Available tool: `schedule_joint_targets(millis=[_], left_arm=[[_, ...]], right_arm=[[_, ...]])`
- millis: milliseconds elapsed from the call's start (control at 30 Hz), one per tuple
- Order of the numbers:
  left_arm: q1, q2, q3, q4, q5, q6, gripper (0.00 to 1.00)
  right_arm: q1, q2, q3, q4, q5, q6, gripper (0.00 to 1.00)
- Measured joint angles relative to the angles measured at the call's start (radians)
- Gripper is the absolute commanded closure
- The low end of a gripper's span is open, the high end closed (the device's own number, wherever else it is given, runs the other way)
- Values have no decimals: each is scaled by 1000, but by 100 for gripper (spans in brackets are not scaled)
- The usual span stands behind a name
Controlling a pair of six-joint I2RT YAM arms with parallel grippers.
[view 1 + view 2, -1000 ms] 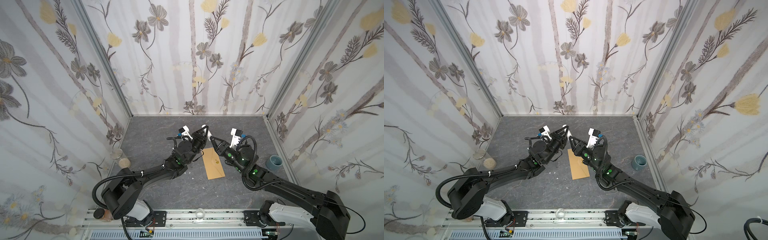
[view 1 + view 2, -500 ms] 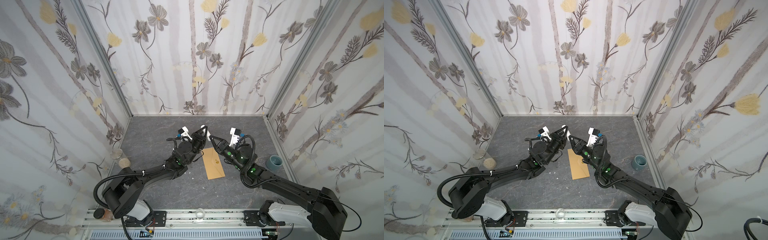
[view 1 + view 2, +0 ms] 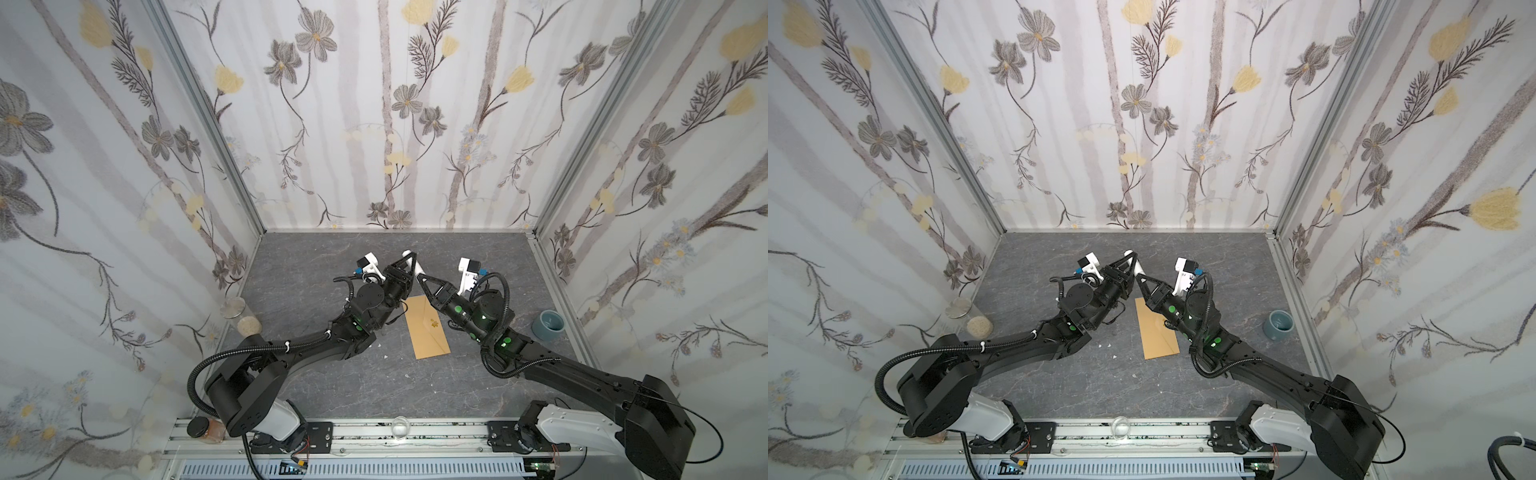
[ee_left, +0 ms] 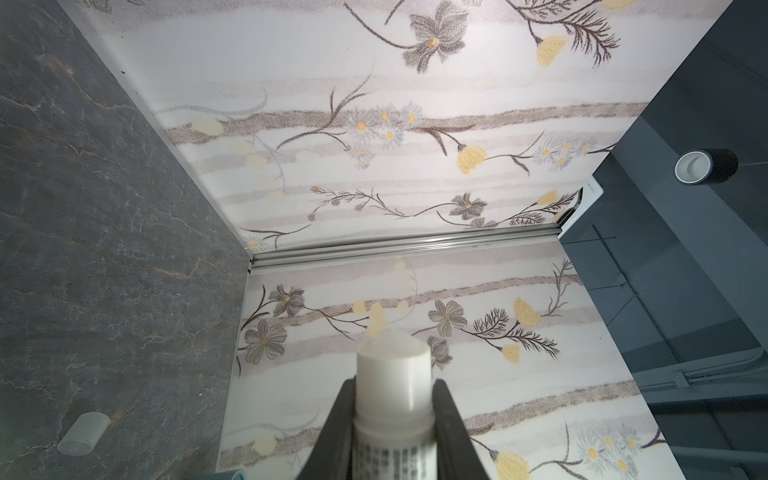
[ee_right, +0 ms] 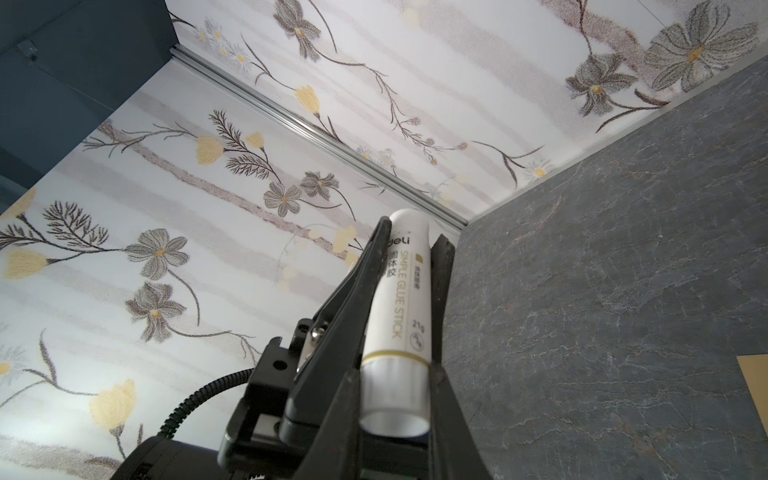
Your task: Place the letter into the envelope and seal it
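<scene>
A white glue stick (image 5: pixel 401 299) is held above the table between my two grippers. My left gripper (image 3: pixel 411 266) (image 4: pixel 392 386) is shut on the stick's body, and the stick's narrow end (image 4: pixel 392 357) pokes out past the jaws. My right gripper (image 3: pixel 420 279) (image 5: pixel 395 411) meets it tip to tip, and its fingers (image 5: pixel 444 415) press both sides of the stick's gold-ringed end. The tan envelope (image 3: pixel 428 328) (image 3: pixel 1158 336) lies flat below them with its flap folded down and a gold sticker (image 3: pixel 435 322) on it. The letter is not in view.
A blue-grey cup (image 3: pixel 548 325) stands by the right wall. A glass jar (image 3: pixel 237 309) sits at the left wall. A clear cap (image 4: pixel 83 432) lies on the grey table (image 3: pixel 415 386). Small white scraps (image 3: pixel 386 357) lie beside the envelope.
My right gripper's jaws have closed in on the near end of the glue stick. Both arms have stayed almost where they were.
</scene>
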Motion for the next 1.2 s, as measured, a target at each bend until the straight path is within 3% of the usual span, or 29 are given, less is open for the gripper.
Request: schedule_joint_targets(millis=[167, 367, 700, 967, 1200], left_arm=[[0, 0, 0, 18, -1, -14, 100], [3, 2, 0, 29, 0, -46, 100], [3, -3, 0, -30, 63, -79, 100], [1, -19, 3, -75, 133, -85, 100], [1, -21, 5, -118, 161, -100, 100]], right_arm=[[3, -8, 71, -127, 11, -76, 88], [35, -10, 198, -371, 83, -256, 89], [181, 14, 310, -618, 411, -629, 90], [314, 40, 307, -617, 710, -977, 90], [380, 101, 304, -579, 897, -1212, 91]])
